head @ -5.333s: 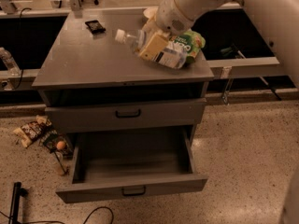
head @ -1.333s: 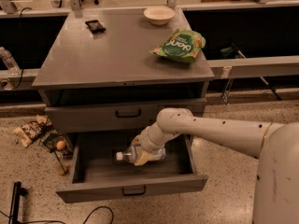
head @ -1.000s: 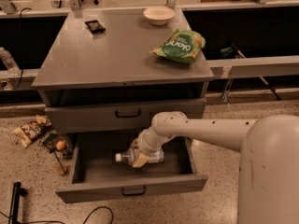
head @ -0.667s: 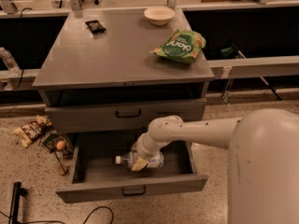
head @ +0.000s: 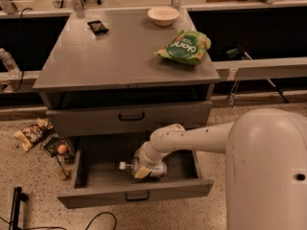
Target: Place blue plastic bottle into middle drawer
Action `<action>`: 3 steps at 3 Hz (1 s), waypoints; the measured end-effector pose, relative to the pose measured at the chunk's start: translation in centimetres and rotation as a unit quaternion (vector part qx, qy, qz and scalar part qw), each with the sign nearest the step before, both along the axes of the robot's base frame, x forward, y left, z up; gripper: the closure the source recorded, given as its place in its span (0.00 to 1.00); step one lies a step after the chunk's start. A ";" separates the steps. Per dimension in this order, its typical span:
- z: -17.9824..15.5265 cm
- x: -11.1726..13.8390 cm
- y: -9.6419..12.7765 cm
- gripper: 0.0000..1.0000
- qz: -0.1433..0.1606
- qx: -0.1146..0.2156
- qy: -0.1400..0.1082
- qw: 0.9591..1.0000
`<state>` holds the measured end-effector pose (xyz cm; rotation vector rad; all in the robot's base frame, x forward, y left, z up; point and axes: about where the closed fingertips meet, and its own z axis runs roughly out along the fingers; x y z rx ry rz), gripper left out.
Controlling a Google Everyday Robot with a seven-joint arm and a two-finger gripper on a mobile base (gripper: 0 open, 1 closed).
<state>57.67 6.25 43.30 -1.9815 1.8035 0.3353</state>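
The blue plastic bottle (head: 157, 169), clear with a white cap pointing left, lies on its side inside the open middle drawer (head: 96, 196), the wide grey one with a black handle. My gripper (head: 143, 169) is down inside the drawer, opening around the bottle. A pale finger pad (head: 142, 173) shows at the bottle's front. My white arm reaches in from the right and covers part of the drawer's right side.
The shallower drawer (head: 129, 116) above is shut. On the cabinet top (head: 110, 61) lie a green bag (head: 184, 45), a white bowl (head: 163, 15) and a small black object (head: 98, 27). Snack packets (head: 31, 133) and an orange ball (head: 62, 149) lie on the floor to the left.
The bottle went from above the cabinet top down into the open drawer. Over the last second the gripper and bottle sank slightly and the arm swung nearer the camera.
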 end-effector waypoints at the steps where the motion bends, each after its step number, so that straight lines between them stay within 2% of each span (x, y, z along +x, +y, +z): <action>1: 0.4 0.3 -0.3 0.00 -0.004 0.008 -0.010 1.000; 2: 1.3 0.5 -1.2 0.18 -0.016 0.021 -0.010 1.000; 3: 3.4 -0.5 -3.3 0.47 -0.038 0.055 -0.006 0.998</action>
